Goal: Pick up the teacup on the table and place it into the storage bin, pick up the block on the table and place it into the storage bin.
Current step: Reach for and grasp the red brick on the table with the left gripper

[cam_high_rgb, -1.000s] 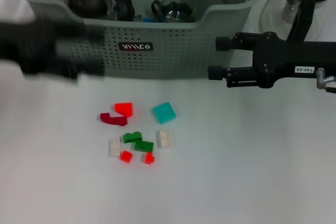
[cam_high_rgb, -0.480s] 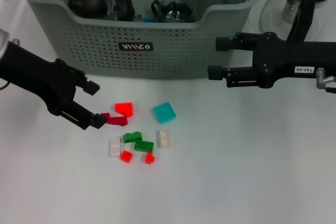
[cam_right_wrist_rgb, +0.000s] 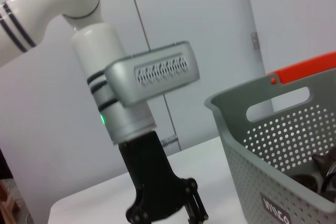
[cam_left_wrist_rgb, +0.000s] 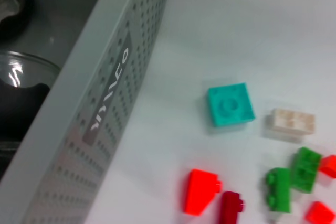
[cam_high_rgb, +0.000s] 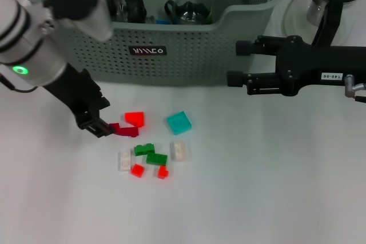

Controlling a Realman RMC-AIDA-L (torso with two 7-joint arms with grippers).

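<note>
Head view: left gripper (cam_high_rgb: 98, 119) jaws wide apart beside dark-red block (cam_high_rgb: 124, 130).

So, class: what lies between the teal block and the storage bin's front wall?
Bare white table; the head view shows nothing between the teal block and the storage bin.

1. The left arm's white and grey housing with its black end effector (cam_right_wrist_rgb: 195, 214) points down over the white desk (cam_right_wrist_rgb: 105, 198).
2. Beside it stands the grey-green perforated plastic storage bin (cam_right_wrist_rgb: 283, 145), dark items inside.
</note>
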